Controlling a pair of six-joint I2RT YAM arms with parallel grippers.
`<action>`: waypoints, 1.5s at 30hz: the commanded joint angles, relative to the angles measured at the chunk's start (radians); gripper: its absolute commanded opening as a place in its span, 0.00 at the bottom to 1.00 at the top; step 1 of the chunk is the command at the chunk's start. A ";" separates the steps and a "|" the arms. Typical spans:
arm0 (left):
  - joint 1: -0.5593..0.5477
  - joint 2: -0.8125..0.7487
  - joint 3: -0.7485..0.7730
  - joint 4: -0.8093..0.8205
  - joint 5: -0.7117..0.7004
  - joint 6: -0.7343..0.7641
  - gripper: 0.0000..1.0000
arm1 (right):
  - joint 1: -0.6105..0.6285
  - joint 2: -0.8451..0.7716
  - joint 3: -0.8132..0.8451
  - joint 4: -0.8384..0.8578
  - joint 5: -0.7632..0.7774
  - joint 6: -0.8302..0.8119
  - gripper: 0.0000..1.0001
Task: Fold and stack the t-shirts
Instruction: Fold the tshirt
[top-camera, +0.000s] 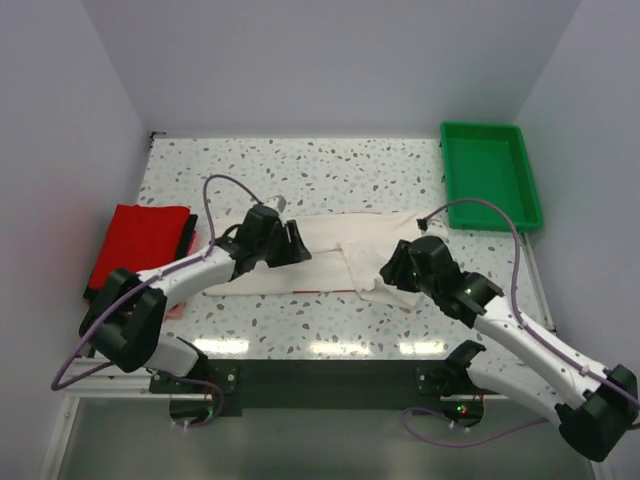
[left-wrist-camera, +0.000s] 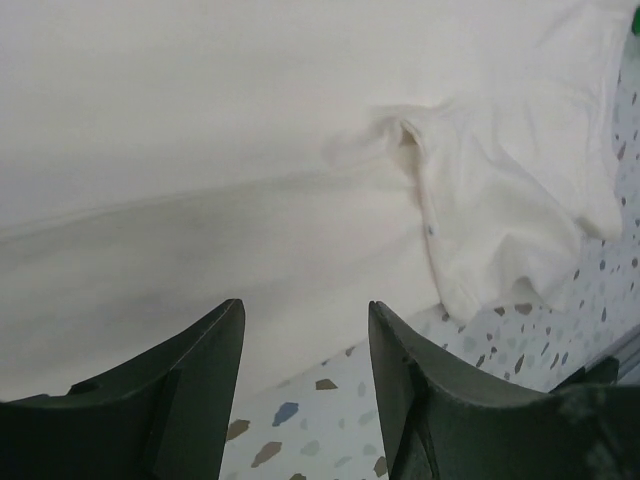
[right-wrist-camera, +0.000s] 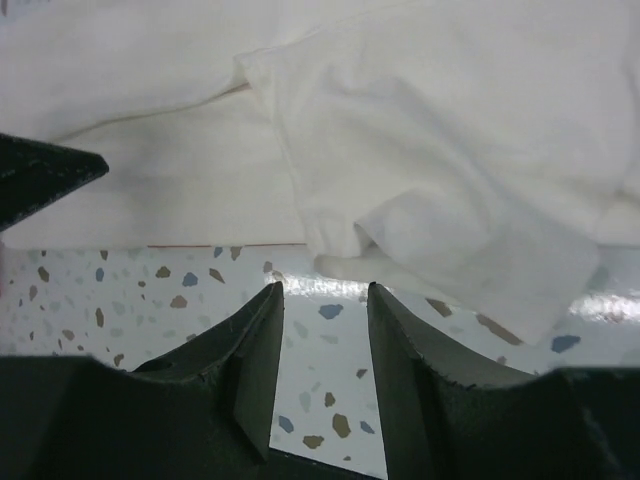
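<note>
We found the left tool (top-camera: 296, 243) released: in its wrist view the two dark fingers stood apart, with nothing between them but speckled bench (top-camera: 300, 165) and the near hem of the cream-white t-shirt (top-camera: 335, 232). That shirt lay flat directly ahead of the left tool and filled nearly all of its wrist view; we saw no contact between fingers and cloth. Ahead of this tool and to its right, a sleeve (left-wrist-camera: 500, 200) lay doubled over onto the body of the shirt, its loose edge reaching the bench. We found the right tool (top-camera: 386, 270) released as well: its fingers stood parted over the bench, gripping nothing. The cloth began just ahead of its fingertips, with a folded flap ahead and slightly to the right and the flatter body of the shirt ahead and to the left. In the top view the two tools faced each other across the shirt, which lay as a long band between them; the left tool sat over the band, left of its middle, and the right tool at the edge nearest the arm bases. The red t-shirt (top-camera: 140, 240) lay folded well behind the left tool, beside that arm's elbow and near the bench edge. The green tray (top-camera: 490, 175) stood off to the right of the right tool, in the far corner of the bench, near the shirt's end.
</note>
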 joint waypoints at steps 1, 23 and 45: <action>-0.116 -0.020 0.010 0.103 0.024 0.068 0.58 | -0.001 -0.115 -0.014 -0.294 0.190 0.076 0.43; -0.437 0.377 0.356 0.054 -0.070 0.068 0.52 | -0.003 -0.104 -0.138 -0.330 0.296 0.279 0.50; -0.495 0.442 0.435 -0.074 -0.194 0.045 0.41 | -0.182 0.071 -0.213 -0.040 0.145 0.132 0.37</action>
